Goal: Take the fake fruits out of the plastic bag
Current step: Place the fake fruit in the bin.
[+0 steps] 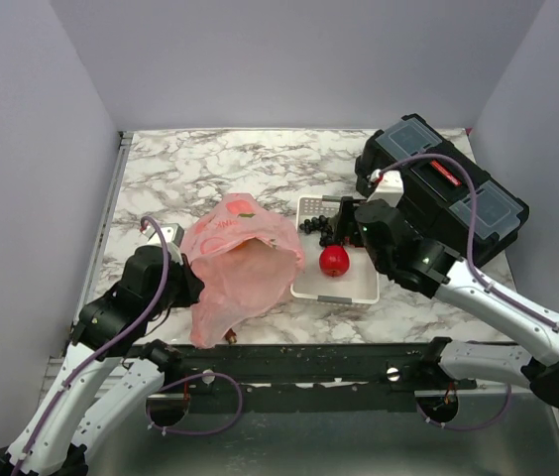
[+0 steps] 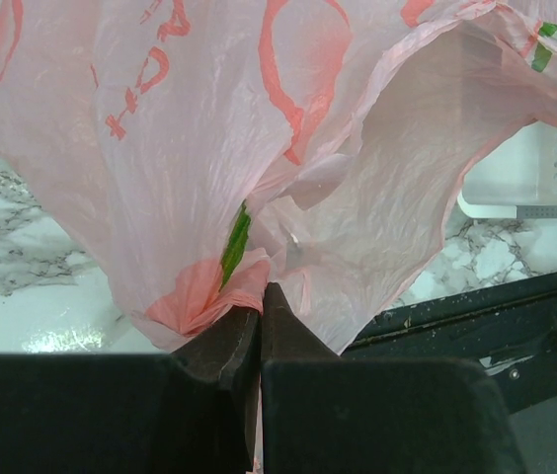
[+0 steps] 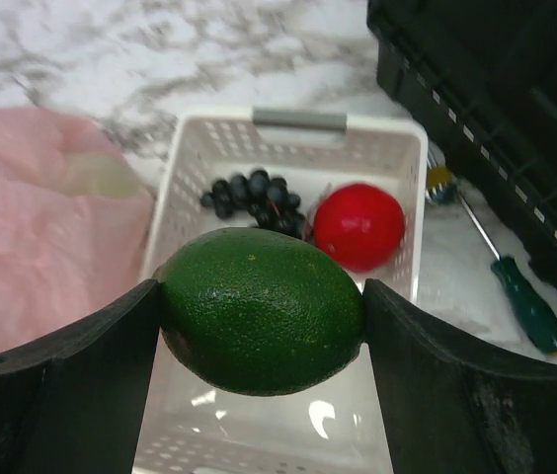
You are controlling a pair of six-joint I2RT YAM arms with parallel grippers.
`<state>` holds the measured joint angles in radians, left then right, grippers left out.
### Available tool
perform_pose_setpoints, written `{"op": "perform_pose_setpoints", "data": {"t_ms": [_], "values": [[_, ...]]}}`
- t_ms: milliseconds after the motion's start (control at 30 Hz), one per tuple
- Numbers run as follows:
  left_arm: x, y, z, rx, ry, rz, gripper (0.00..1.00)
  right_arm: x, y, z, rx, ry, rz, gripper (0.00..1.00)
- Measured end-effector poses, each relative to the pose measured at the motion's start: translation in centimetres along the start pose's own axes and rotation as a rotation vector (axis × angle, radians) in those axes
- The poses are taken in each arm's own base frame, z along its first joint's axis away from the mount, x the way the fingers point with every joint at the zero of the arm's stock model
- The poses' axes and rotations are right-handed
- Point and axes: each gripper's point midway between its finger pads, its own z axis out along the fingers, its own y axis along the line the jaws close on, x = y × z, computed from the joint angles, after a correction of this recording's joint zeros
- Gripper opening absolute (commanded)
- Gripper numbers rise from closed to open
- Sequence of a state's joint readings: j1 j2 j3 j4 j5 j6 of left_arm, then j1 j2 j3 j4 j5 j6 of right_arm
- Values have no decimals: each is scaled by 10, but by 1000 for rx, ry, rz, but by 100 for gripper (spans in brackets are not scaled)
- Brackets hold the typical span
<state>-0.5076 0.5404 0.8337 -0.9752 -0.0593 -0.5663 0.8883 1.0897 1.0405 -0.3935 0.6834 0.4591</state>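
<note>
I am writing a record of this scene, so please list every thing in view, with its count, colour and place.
plastic bag: one, translucent pink, on the table left of the tray, one edge pinched by the left gripper
tray: one, white, centre of the table
grape bunch: one, black, far end of the tray
apple: one, red, in the tray
oval fruit: one, dark green, above the tray, in the right gripper
toolbox: one, black, right of the tray
screwdriver: one, green handle, between tray and toolbox
table: one, white-grey marble
left gripper: black, shut on the bag
right gripper: black, closed on the oval fruit
</note>
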Motion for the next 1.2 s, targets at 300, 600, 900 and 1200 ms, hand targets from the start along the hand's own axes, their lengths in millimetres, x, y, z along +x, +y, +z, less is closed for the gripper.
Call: {"op": "perform_pose_setpoints", "data": {"t_ms": [300, 600, 900, 1200], "values": [[-1, -1, -2, 7, -13, -11, 0, 115, -47, 20, 192, 338, -80, 16], [-1, -1, -3, 8, -14, -15, 0, 150, -64, 34, 295, 436, -131, 24], [-2, -1, -4, 11, -19, -16, 0, 160, -62, 44, 301, 445, -163, 48], [-2, -1, -4, 12, -20, -16, 0, 181, -63, 58, 312, 484, -214, 63]]}}
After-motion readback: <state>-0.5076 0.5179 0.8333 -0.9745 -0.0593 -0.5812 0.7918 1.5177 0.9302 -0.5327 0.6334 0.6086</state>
